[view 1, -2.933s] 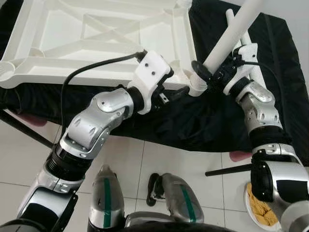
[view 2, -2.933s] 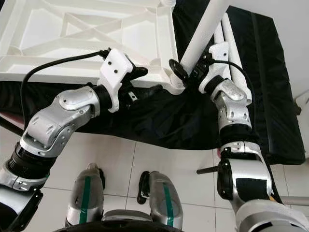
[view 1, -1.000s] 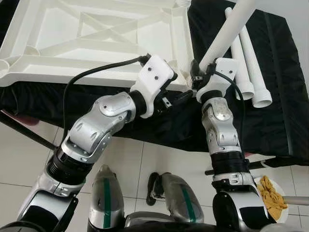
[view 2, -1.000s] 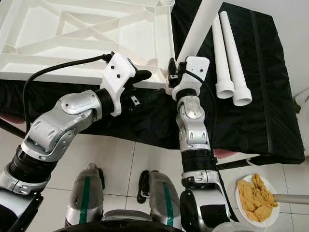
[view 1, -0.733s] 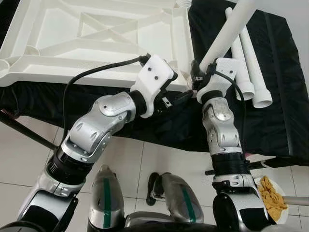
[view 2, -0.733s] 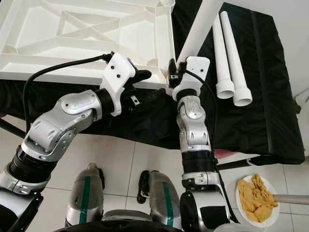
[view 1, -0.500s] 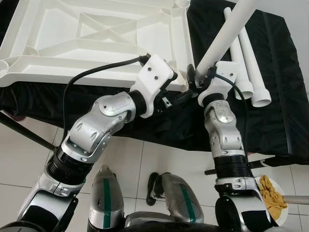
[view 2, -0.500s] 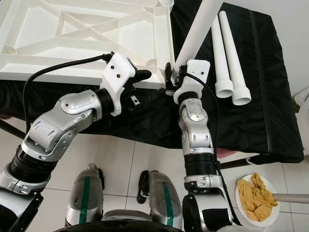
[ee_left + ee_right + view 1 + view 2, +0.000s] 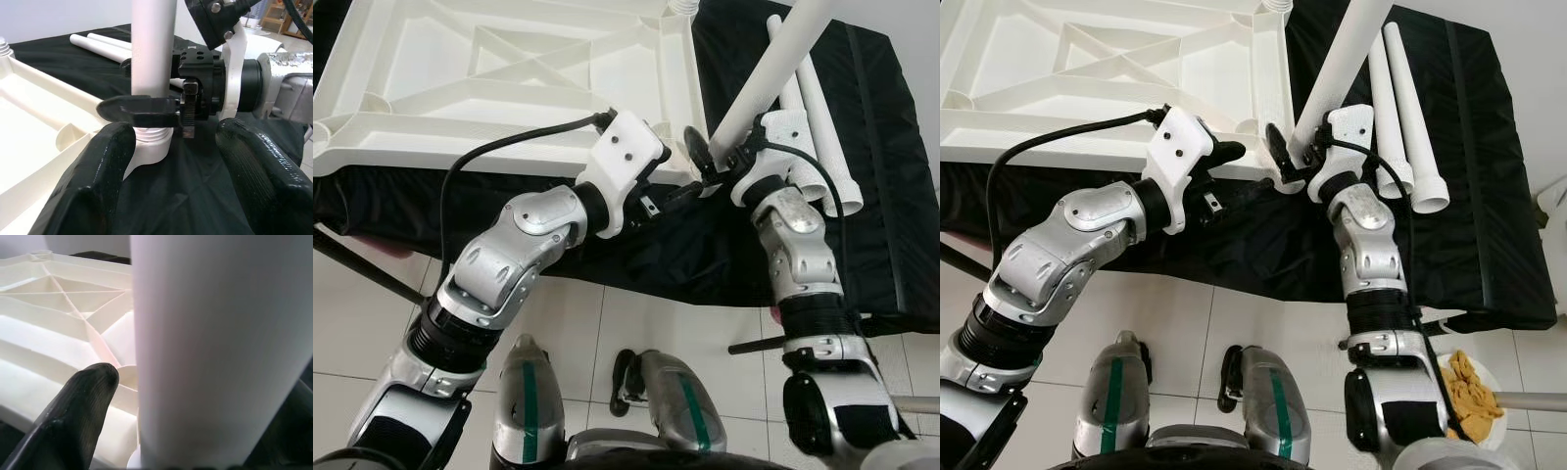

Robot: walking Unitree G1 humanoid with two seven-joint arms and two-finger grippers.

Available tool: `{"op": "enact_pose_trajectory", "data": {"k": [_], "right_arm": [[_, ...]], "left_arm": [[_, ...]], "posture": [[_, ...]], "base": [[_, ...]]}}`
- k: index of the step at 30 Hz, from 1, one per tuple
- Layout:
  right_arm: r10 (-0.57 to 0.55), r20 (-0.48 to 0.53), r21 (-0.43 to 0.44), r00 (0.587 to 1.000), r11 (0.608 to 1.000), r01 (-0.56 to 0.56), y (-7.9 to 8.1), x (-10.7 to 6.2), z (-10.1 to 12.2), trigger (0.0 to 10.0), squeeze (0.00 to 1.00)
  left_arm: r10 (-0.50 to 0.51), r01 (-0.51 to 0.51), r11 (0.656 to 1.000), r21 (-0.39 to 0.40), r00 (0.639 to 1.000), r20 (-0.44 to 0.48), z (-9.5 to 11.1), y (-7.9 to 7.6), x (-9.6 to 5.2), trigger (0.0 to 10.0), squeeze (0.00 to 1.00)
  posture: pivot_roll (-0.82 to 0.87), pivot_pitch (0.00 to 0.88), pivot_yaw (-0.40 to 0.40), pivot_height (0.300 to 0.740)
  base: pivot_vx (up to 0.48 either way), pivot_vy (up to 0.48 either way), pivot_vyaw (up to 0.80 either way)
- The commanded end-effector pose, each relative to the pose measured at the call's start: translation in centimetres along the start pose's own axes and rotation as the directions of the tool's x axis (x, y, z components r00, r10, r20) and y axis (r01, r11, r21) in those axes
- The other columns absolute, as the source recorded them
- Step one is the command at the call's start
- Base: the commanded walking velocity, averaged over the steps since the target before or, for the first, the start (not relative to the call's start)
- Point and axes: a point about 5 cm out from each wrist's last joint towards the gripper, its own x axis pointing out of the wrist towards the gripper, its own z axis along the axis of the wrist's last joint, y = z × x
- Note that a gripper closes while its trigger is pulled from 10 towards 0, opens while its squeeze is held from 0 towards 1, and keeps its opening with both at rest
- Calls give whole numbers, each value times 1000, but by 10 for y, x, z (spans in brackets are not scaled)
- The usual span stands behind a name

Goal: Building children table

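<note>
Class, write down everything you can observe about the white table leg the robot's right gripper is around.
The table leg is a plain, smooth white tube, plastic by its look. It stands tilted, and its lower end stands on the threaded corner post of the upturned white tabletop, which lies on a black cloth. The right gripper is open around it just above the post. The left gripper is open, with one finger on each side of the post. Two more legs lie flat nearby.

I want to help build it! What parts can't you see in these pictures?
- Top of the leg at the right gripper: cut off by the edge, eye views.
- Far side of the tabletop: cut off, eye views.
</note>
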Motion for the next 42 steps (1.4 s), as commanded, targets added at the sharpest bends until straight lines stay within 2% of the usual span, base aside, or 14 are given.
{"op": "enact_pose_trajectory", "data": {"k": [1,11,17,18,32,33,41,42], "right_arm": [[24,-4,4,1000,1000,-24,-5,-2,-3,10000,0],[148,-9,2,989,989,-148,-27,11,1,10000,0],[190,-37,10,981,982,-190,-29,13,-4,9922,0],[212,-53,29,976,977,-211,-30,13,-8,0,0],[234,-55,44,971,972,-232,-33,8,-15,0,0],[228,-54,43,972,973,-226,-33,8,-15,10000,0],[185,-25,53,982,982,-183,-35,5,-14,10000,0],[154,-1,57,988,986,-154,-34,5,-13,10000,0]], "left_arm": [[-35,35,999,21,999,8,3,-1,2,10000,0],[-37,36,999,30,999,12,5,2,2,10000,0],[-39,39,999,32,999,11,5,2,2,10000,0],[-40,40,999,31,999,9,5,2,1,10000,0],[-36,36,999,26,999,9,5,1,1,10000,0],[-36,36,999,26,999,9,5,0,1,10000,0],[-37,37,999,23,999,9,4,0,1,10000,0],[-37,36,999,20,999,9,4,0,1,10000,0]], "posture": [[134,29,-127,740],[130,26,-116,740],[135,27,-113,740],[135,27,-113,740],[136,40,-118,740],[135,41,-118,740],[132,43,-124,740],[132,43,-124,740]], "base": [[0,0,0],[0,0,0],[0,0,0],[0,0,0],[0,0,0],[0,0,0],[0,0,0],[0,0,0]]}}
